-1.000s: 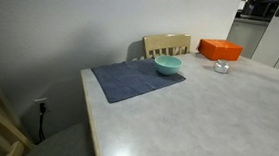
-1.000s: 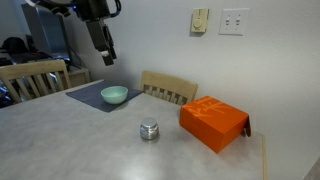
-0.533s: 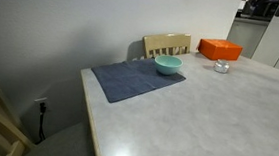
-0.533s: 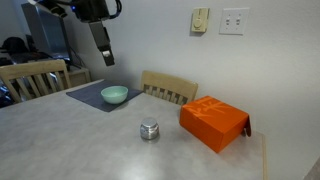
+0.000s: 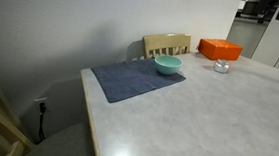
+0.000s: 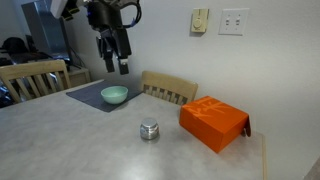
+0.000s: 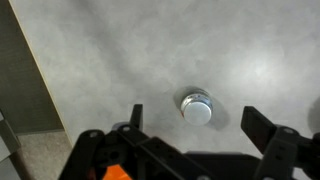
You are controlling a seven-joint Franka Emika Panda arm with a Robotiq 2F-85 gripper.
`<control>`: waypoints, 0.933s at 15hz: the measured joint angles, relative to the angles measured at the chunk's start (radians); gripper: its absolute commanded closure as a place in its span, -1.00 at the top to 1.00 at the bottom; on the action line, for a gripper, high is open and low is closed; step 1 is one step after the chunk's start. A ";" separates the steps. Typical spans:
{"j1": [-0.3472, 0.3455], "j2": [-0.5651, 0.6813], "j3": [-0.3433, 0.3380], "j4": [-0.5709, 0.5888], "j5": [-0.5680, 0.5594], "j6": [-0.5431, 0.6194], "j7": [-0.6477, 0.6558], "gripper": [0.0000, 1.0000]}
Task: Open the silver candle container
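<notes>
The silver candle container (image 6: 149, 130) is a small round tin with its lid on, standing on the grey table; it also shows in an exterior view (image 5: 222, 66) and in the wrist view (image 7: 197, 107). My gripper (image 6: 114, 64) hangs high above the table, roughly over the tin. In the wrist view my gripper (image 7: 194, 122) is open and empty, its fingers (image 7: 262, 128) spread wide with the tin seen far below between them.
A teal bowl (image 6: 114, 95) sits on a blue-grey mat (image 5: 136, 79). An orange rectangular box (image 6: 213, 122) lies right of the tin. Wooden chairs (image 6: 168, 88) stand at the table's sides. The table edge (image 7: 40, 75) shows in the wrist view.
My gripper has moved sideways toward the tin and slightly down.
</notes>
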 measured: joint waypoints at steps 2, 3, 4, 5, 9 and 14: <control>0.011 0.046 0.000 0.048 -0.018 0.003 -0.082 1.00; 0.018 0.072 0.000 0.073 -0.026 0.004 -0.110 1.00; 0.025 0.101 0.000 0.099 -0.029 0.006 -0.127 1.00; 0.030 0.130 0.000 0.125 -0.029 0.007 -0.137 1.00; 0.031 0.269 0.000 0.237 0.008 -0.019 -0.196 1.00; 0.017 0.403 -0.001 0.369 0.067 -0.093 -0.258 1.00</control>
